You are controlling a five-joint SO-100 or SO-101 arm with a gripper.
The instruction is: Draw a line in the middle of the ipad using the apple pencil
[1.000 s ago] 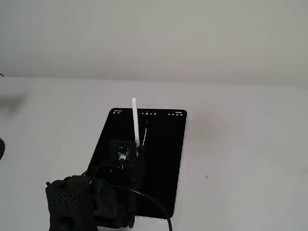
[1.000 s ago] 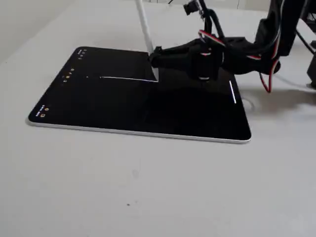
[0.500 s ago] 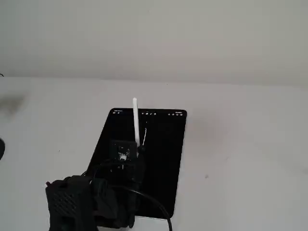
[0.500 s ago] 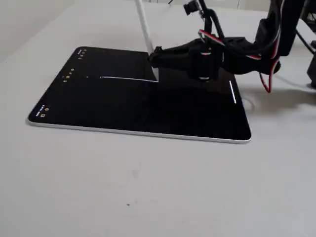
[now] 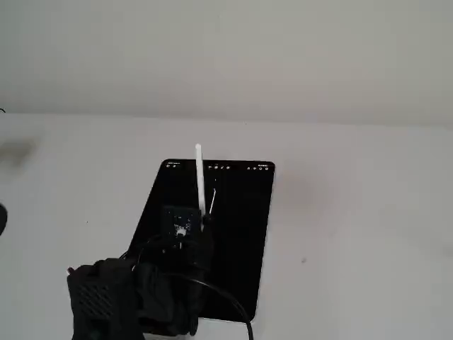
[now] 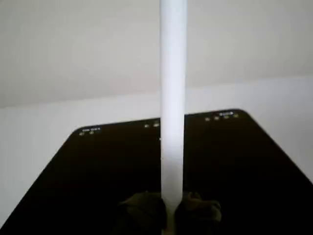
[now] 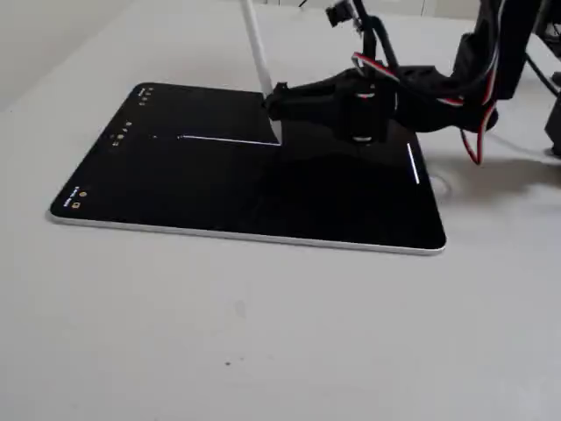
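One tablet: the ipad (image 7: pixel 219 189) lay flat on the white table (image 7: pixel 263 333), screen dark.
Line: the line (image 7: pixel 223 139) ran across the ipad's middle, from near the icon row (image 7: pixel 123 132) to the pencil tip.
Pencil: the apple pencil (image 7: pixel 260 66) stood steeply on the ipad, its tip touching the stroke's end, likely so it kept marking.
Claw: the gripper (image 7: pixel 279 105) was pinching the pencil low, just above the glass.
Change: nothing visibly moved against the earlier pictures; the stroke was no longer.
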